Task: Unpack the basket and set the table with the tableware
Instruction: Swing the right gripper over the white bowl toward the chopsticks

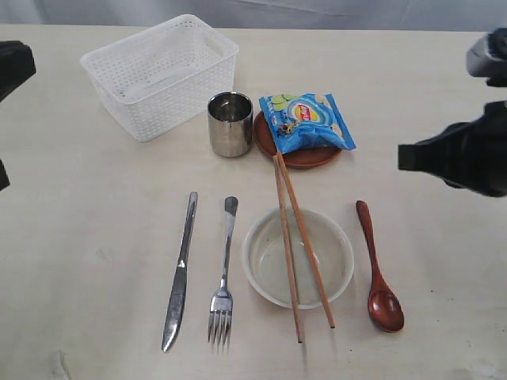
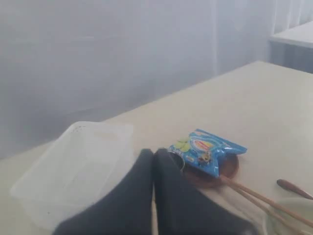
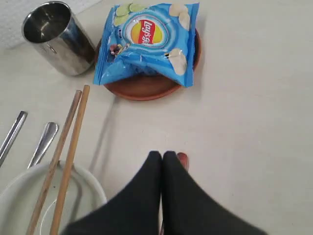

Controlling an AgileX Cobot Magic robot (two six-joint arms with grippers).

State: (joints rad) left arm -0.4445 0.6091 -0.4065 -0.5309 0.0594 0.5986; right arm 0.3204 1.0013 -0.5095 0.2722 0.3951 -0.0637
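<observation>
The white basket (image 1: 158, 75) stands empty at the back left of the table (image 1: 79, 206). A steel cup (image 1: 230, 123) is beside a brown saucer (image 1: 305, 158), which carries a blue snack bag (image 1: 309, 119). In front lie the knife (image 1: 181, 273) and fork (image 1: 224, 277). Right of them is the cream bowl (image 1: 247, 257) with two chopsticks (image 1: 289, 253) across it, then the red-brown spoon (image 1: 379, 269). My left gripper (image 2: 154, 152) is shut and empty, raised at the left edge. My right gripper (image 3: 162, 154) is shut and empty, hovering over the spoon's handle end (image 3: 183, 159).
The bag (image 3: 146, 39) covers most of the saucer (image 3: 142, 88). The chopsticks' far tips nearly reach the saucer. Bare tabletop lies left of the knife and right of the spoon. Pale curtains hang behind the table's far edge.
</observation>
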